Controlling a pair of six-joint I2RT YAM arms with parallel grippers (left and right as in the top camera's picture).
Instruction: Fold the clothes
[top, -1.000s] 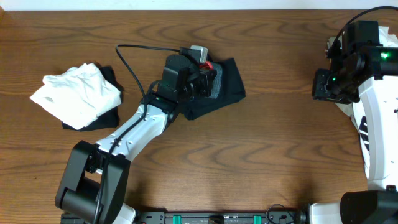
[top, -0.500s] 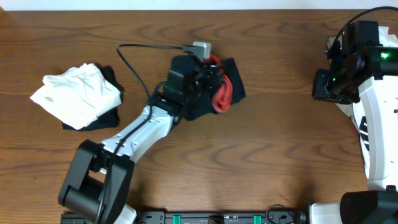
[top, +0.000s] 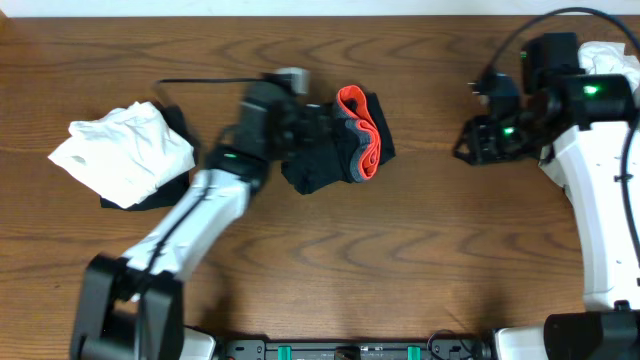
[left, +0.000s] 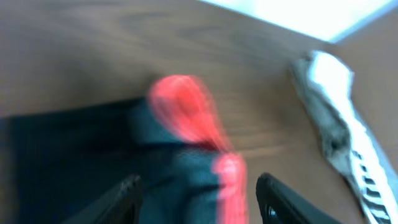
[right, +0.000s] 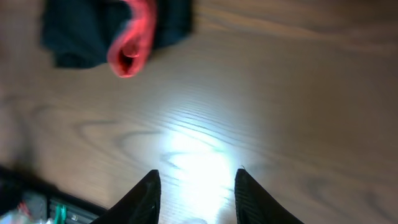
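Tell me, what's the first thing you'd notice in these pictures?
The bright red waistband pops out first, curled on the bunched black pants near the middle of the wooden table. Next comes the crumpled white top on the left arm's side, lying on something dark. Across the table, green lights glow on the right arm.

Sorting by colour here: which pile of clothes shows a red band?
The black pants at mid-table: a red-and-grey waistband curls up at one end. The white top at the left shows no red.
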